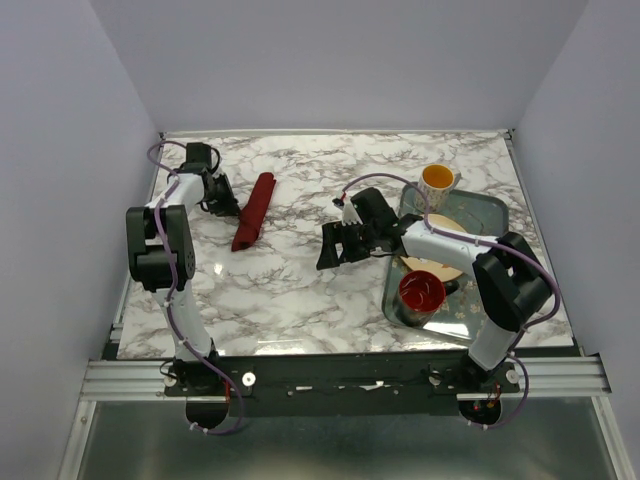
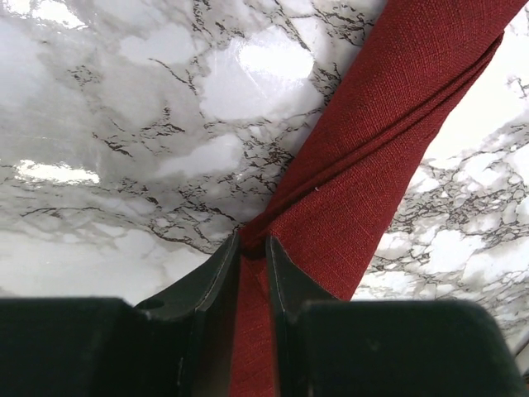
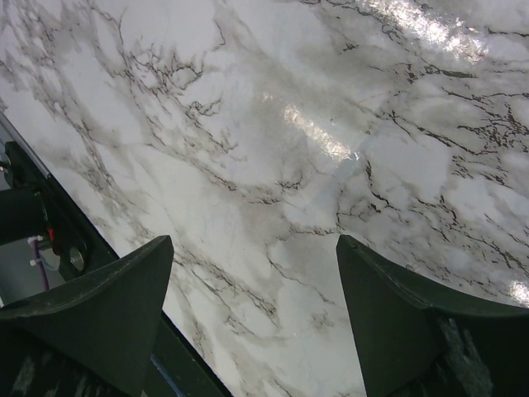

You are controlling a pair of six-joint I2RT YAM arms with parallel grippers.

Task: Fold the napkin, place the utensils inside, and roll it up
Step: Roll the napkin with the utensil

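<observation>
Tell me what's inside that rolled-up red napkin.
Only maroon cloth shows: the napkin lies rolled into a narrow tube on the marble table, its layers overlapping. No blue utensil is visible sticking out; anything wrapped inside is hidden by the cloth.

We note a marble-patterned table (image 1: 300, 290) carrying a grey tray (image 1: 398, 305). A tan plate (image 1: 440, 268) lies near the tray's centre. A dark mug, red inside (image 1: 421, 292), sits in the tray's near half. A white mug (image 1: 438, 182), yellow inside, stands upright at the tray's far-left corner.
</observation>
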